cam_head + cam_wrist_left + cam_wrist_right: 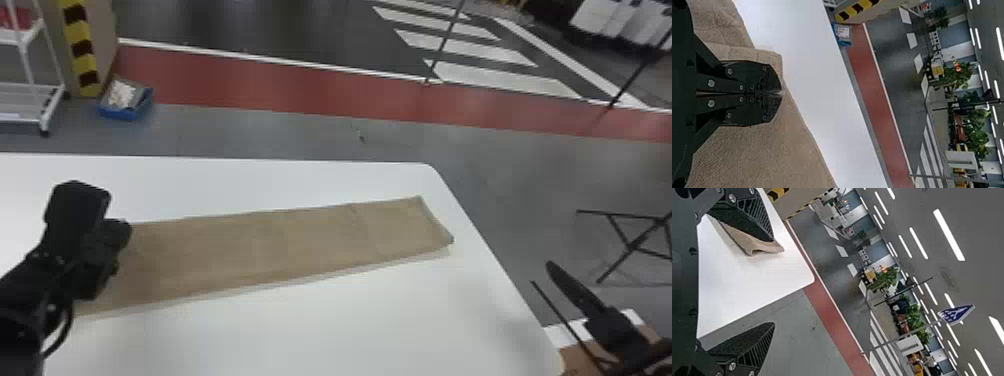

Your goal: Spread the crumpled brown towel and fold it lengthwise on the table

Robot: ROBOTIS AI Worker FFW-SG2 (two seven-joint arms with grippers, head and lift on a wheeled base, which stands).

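Observation:
The brown towel lies as a long flat strip across the table, its far right end near the table's right edge. Over its left end is my left gripper. In the left wrist view the left gripper has its fingers together, shut on a bit of the towel, with cloth on both sides of them. Beyond the table's right edge, my right gripper stands open, apart from the towel. In the right wrist view the right gripper has its fingers wide apart; the towel's end is partly behind one finger.
The white table has bare surface in front of the towel and a strip behind it. On the floor beyond are a blue bin and a white rack at the left. A black folding stand is at the right.

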